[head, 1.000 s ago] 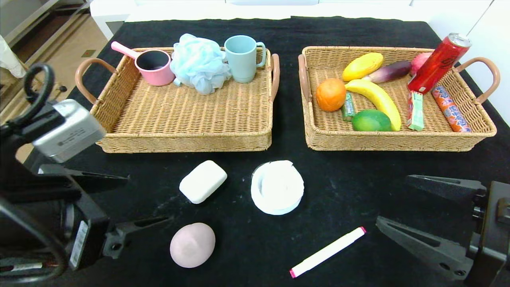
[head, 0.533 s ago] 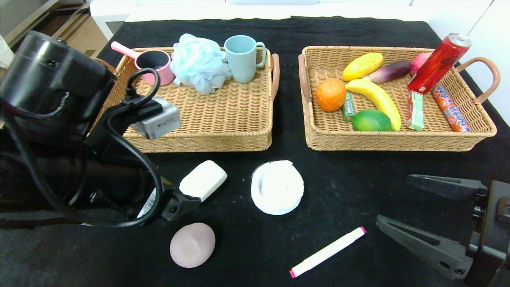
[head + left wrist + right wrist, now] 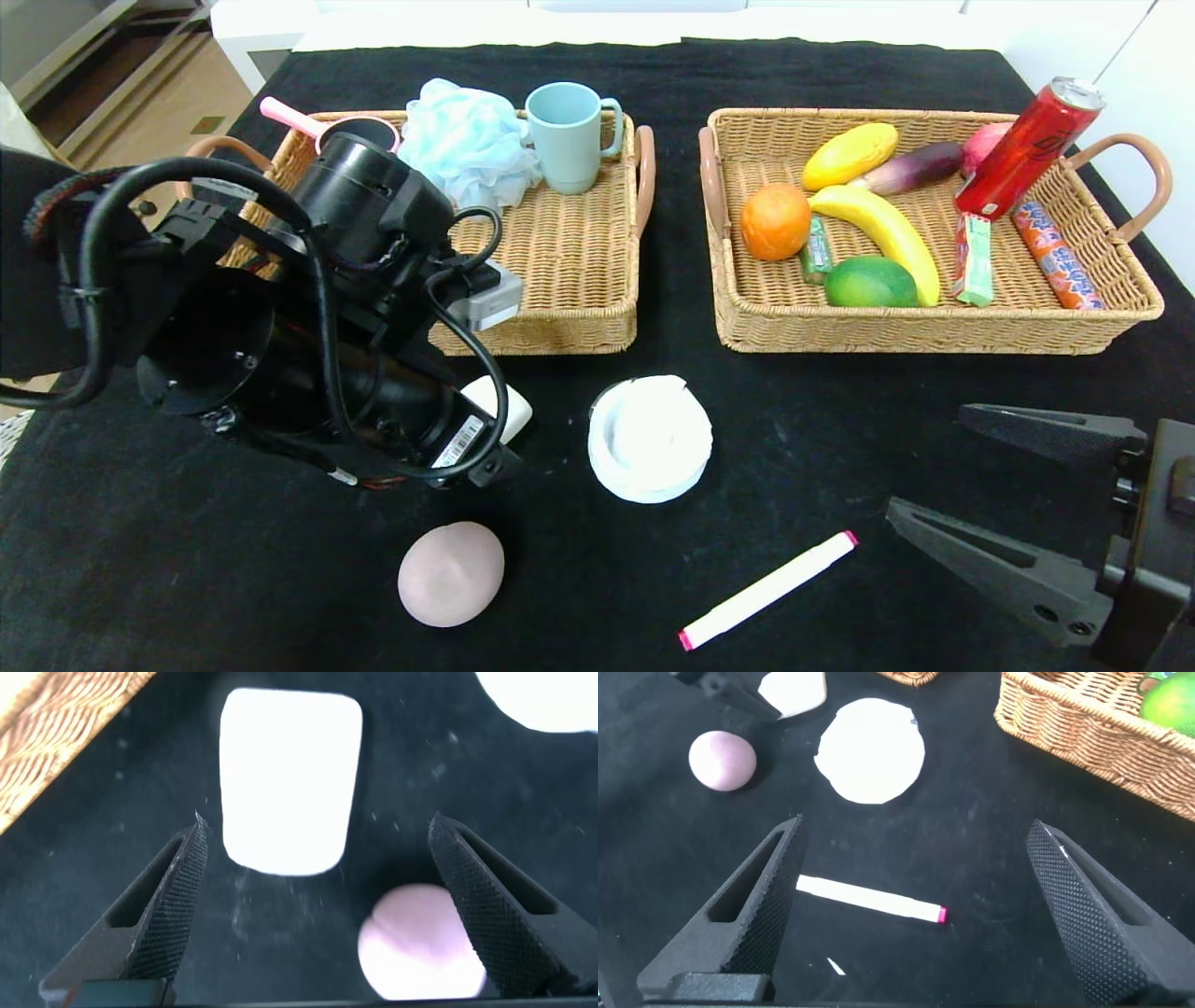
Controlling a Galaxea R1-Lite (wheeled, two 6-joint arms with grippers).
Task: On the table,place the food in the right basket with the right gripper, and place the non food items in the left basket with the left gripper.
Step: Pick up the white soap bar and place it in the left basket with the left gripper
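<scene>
Soap [image 3: 291, 779] lies on the black counter [image 3: 822, 439] in front of the left basket [image 3: 560, 271], and we see the left gripper [image 3: 318, 905] poised over it with its fingers spread wide, holding nothing; in the head view the left arm hides most of the bar. The pink egg-shaped lump [image 3: 451, 572] sits nearer to us on the counter, close to the soap. The white disc [image 3: 649, 437] rests just to the right of the soap, and the white marker with pink ends [image 3: 767, 590] lies slanted farther right and nearer. The right gripper [image 3: 915, 905] hangs to the right of the marker, fingers parted and empty. In the right basket [image 3: 934, 327] we see the orange [image 3: 775, 220] touching the green gum pack [image 3: 818, 248], along with a banana [image 3: 882, 233], a lime [image 3: 870, 282] and a red can [image 3: 1027, 149]. The left basket carries a blue mug [image 3: 566, 136], a blue bath sponge [image 3: 467, 140] and a pink cup [image 3: 308, 123] partly hidden by the arm
</scene>
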